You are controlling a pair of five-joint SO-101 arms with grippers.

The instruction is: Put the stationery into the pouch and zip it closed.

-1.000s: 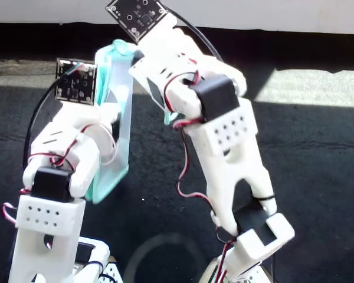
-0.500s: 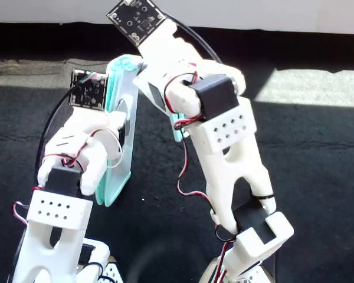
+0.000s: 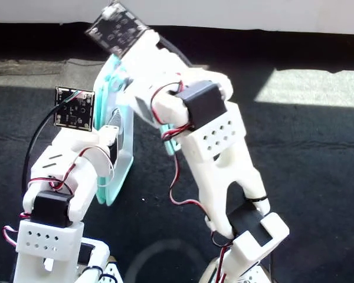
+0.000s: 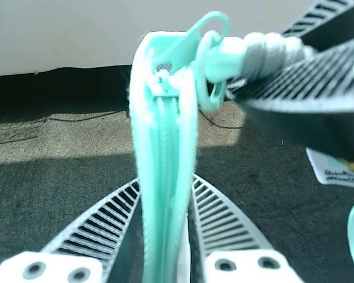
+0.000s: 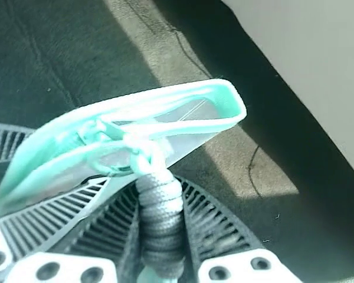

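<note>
Left wrist view showed the pouch [image 4: 162,147] up off the table [image 3: 318,177], long side running from the left gripper [image 4: 165,183], pinched around its middle, away to the zip tab [image 4: 207,56]. The right gripper [image 5: 156,191] was clamped on the tab's grey cord [image 5: 160,227]. Zipping step, prob near done; next: steady pull along the zip w/ left holding firm.

Pouch [image 4: 164,135] in left hand [image 4: 165,191], zipper pull [image 5: 160,215] — in right hand [image 5: 157,186]

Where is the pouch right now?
High view: the pouch is held on edge, left of centre, clamped in the left claw, the right claw pinching its grey zipper cord.
</note>
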